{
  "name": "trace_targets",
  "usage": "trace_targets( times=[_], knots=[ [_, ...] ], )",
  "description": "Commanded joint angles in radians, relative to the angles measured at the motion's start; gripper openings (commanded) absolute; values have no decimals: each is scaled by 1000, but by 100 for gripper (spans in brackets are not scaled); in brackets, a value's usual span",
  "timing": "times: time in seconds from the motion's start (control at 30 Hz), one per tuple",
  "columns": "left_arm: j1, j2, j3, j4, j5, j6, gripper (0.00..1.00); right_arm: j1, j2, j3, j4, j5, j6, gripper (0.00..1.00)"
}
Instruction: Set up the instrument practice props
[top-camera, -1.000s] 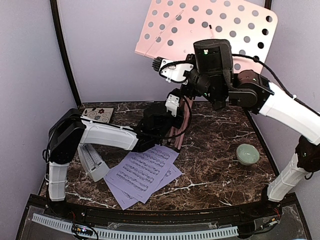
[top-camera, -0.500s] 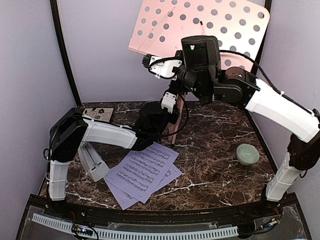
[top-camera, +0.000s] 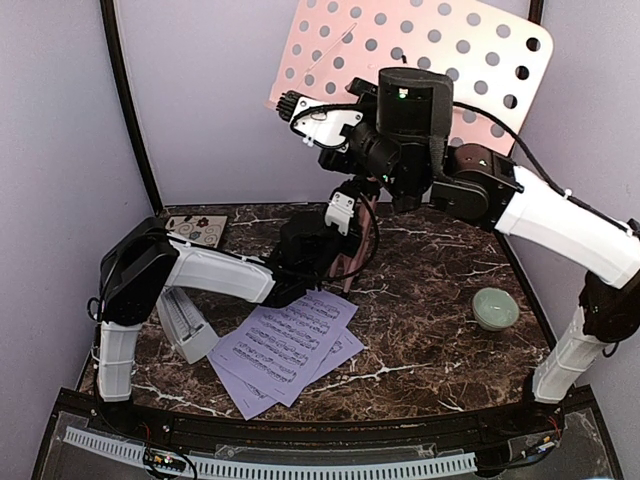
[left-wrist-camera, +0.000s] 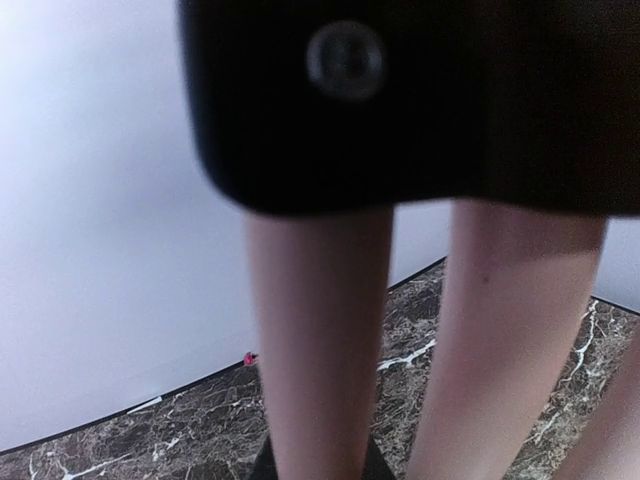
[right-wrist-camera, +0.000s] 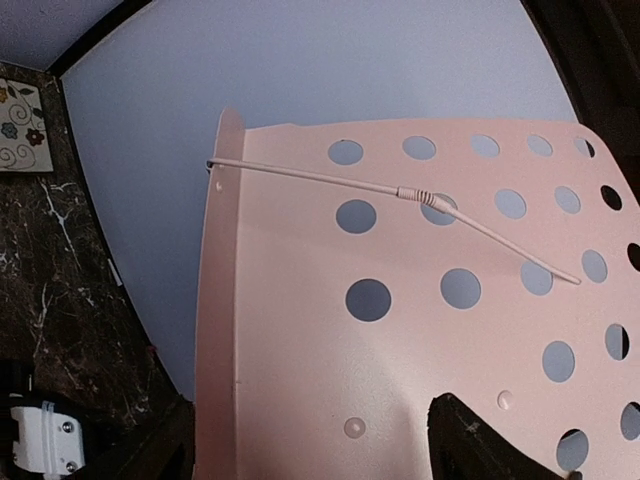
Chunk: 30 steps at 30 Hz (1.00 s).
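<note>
The pink perforated music stand (top-camera: 430, 50) rises at the back, its plate tilted; the plate (right-wrist-camera: 400, 320) fills the right wrist view. My right gripper (top-camera: 352, 150) is at the plate's lower left edge, open, its dark fingers (right-wrist-camera: 480, 445) spread wide either side of the plate. My left gripper (top-camera: 338, 250) is shut on one pink tripod leg (left-wrist-camera: 320, 330) below the black hub (left-wrist-camera: 400, 100); a second leg (left-wrist-camera: 510, 330) stands beside it. Two lavender sheet-music pages (top-camera: 290, 345) lie overlapped on the table. The white-grey metronome (top-camera: 185, 322) lies by the left arm.
A small pale green bowl (top-camera: 495, 307) sits at the right of the marble table (top-camera: 430, 300). A floral tile (top-camera: 197, 230) lies at the back left corner. Lavender walls close in the back and sides.
My right gripper has opened and let go of the stand's plate, which shifted left and then back to the right. My left gripper has closed on the leg.
</note>
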<state>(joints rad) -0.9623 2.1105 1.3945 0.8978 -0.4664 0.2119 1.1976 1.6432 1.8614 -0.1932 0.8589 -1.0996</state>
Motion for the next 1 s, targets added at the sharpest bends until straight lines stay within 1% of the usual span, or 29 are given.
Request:
trace_targets(
  times=[0.0, 0.1, 0.2, 0.4, 0.43, 0.5, 0.57, 0.63, 0.7, 0.77, 0.87, 0.93, 0.97],
  knots=[
    [12, -10, -23, 33, 9, -67, 0, 63, -92, -25, 168, -19, 31, 86],
    [19, -10, -21, 13, -2, -89, 0, 101, -116, -44, 163, -46, 62, 92],
    [24, -12, -26, 13, -5, -94, 0, 119, -130, -28, 109, -93, 120, 99],
    [28, -17, -22, 1, 1, -96, 0, 189, -147, -39, 86, -92, 128, 100],
    [29, -19, -21, 0, 3, -97, 0, 208, -158, -50, 70, -94, 150, 100],
    [34, -22, -25, -2, 11, -103, 0, 243, -192, -84, 12, -124, 226, 100],
    [40, -26, -30, -3, 19, -112, 0, 267, -241, -132, -73, -206, 361, 99],
    [47, -29, -38, -2, 27, -121, 0, 269, -306, -232, -129, -312, 495, 96],
    [54, -32, -48, 4, 42, -131, 0, 269, -397, -365, -107, -371, 598, 95],
    [59, -36, -58, 10, 54, -138, 0, 269, -463, -509, -66, -398, 683, 92],
    [68, -46, -75, 26, 86, -146, 0, 263, -547, -711, -29, -390, 807, 88],
    [69, -51, -84, 36, 104, -137, 0, 223, -607, -845, 13, -425, 888, 84],
    [69, -52, -83, 34, 110, -131, 0, 181, -644, -906, 50, -461, 926, 83]
  ],
)
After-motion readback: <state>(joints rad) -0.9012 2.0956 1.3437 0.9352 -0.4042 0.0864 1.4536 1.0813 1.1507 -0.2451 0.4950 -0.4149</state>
